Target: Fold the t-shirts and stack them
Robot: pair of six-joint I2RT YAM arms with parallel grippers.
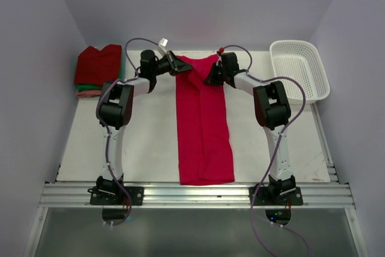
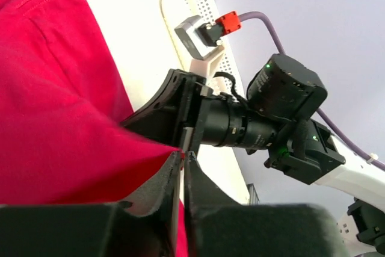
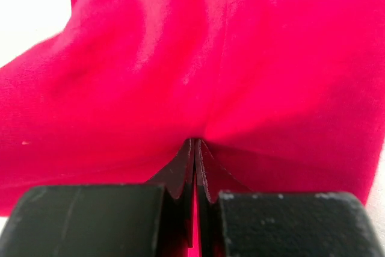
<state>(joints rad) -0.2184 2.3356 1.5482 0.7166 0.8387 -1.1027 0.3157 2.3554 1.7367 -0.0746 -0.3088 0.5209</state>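
Note:
A bright crimson-pink t-shirt [image 1: 201, 124] lies as a long narrow strip down the middle of the table, reaching from the far side to the near edge. My left gripper [image 1: 178, 64] is shut on a raised fold near the middle of its far end, and cloth [image 2: 66, 106] shows pinched between the jaws [image 2: 183, 156]. My right gripper [image 1: 212, 75] is shut on the cloth near the middle of the strip's width, short of the far end, with pink cloth [image 3: 210, 58] filling its view and pinched at the fingertips [image 3: 195, 142]. A stack of folded t-shirts [image 1: 98, 69] in dark red, green and salmon pink sits at the far left.
A white plastic lattice basket [image 1: 299, 67] stands at the far right of the table. The two wrists are close together over the shirt's far end; the right arm's wrist [image 2: 283, 106] fills the left wrist view.

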